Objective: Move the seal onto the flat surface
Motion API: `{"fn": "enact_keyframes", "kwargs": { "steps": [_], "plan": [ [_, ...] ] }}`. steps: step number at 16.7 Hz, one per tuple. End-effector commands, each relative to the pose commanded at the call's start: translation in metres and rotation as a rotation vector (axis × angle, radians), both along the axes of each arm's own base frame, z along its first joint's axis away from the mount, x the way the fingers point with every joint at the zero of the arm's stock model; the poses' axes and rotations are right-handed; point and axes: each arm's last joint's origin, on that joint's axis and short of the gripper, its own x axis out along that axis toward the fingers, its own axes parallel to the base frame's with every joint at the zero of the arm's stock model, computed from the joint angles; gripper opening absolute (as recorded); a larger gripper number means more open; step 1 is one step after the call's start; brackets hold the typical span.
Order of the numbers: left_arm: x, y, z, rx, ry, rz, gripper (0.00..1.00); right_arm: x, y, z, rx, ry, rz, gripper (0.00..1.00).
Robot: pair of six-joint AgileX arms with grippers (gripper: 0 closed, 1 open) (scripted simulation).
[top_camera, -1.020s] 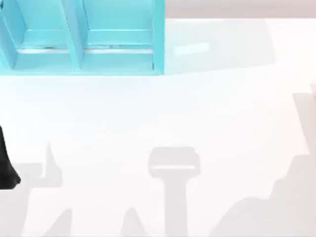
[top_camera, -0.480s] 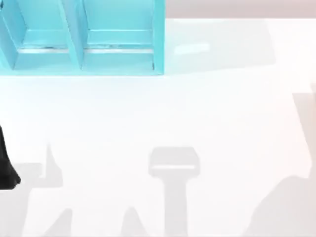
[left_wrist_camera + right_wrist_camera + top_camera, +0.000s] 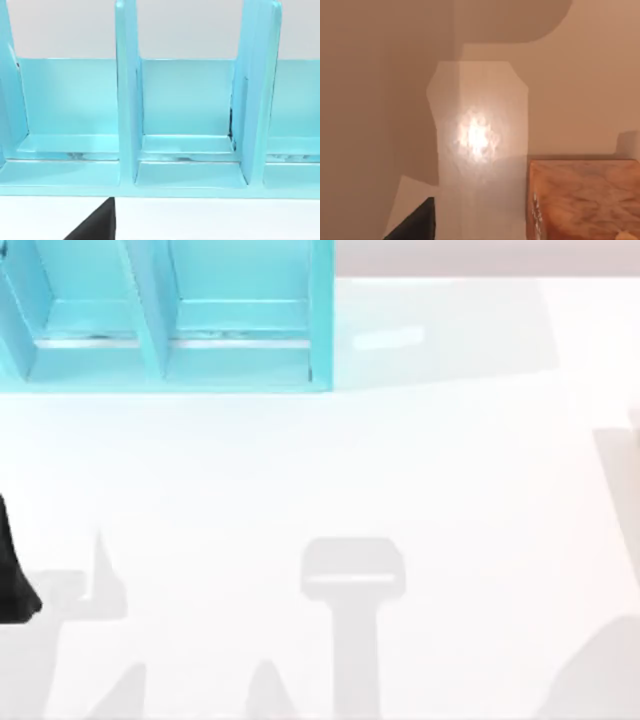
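Left arm parked at the tabletop's left edge, jaw state I cannot tell for either gripper, so the right should approach the orange marbled block slowly.

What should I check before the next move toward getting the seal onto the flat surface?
1. Seal located: cannot tell. An orange blotchy block sits near the right gripper, its shape cut off.
2. Seal gripped: cannot tell.
3. Flat surface free for placing: ok, bare white across the middle in the top view.
4. Left arm out of the way: ok, at the table's left edge, its camera facing the turquoise shelf.
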Motion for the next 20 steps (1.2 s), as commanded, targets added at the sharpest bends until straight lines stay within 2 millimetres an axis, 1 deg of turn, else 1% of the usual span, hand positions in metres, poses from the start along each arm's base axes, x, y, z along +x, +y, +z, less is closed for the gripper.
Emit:
{"fn": "enact_keyframes", "kwargs": {
  "steps": [5,18,19,20],
  "plan": [
    [0.0,0.0,0.0,0.0,0.0,0.0,1.0,-0.0009,0.0004,-0.0015,0.0,0.0,0.0,1.0],
    [0.0,0.0,0.0,0.0,0.0,0.0,1.0,-0.0009,0.0004,-0.0015,0.0,0.0,0.0,0.02],
    [0.0,0.0,0.0,0.0,0.0,0.0,1.0,-0.0009,0.0004,-0.0015,0.0,0.0,0.0,0.0],
    [0.0,0.0,0.0,0.0,0.0,0.0,1.0,-0.0009,0.0004,-0.0015,0.0,0.0,0.0,0.0]
  ]
}}
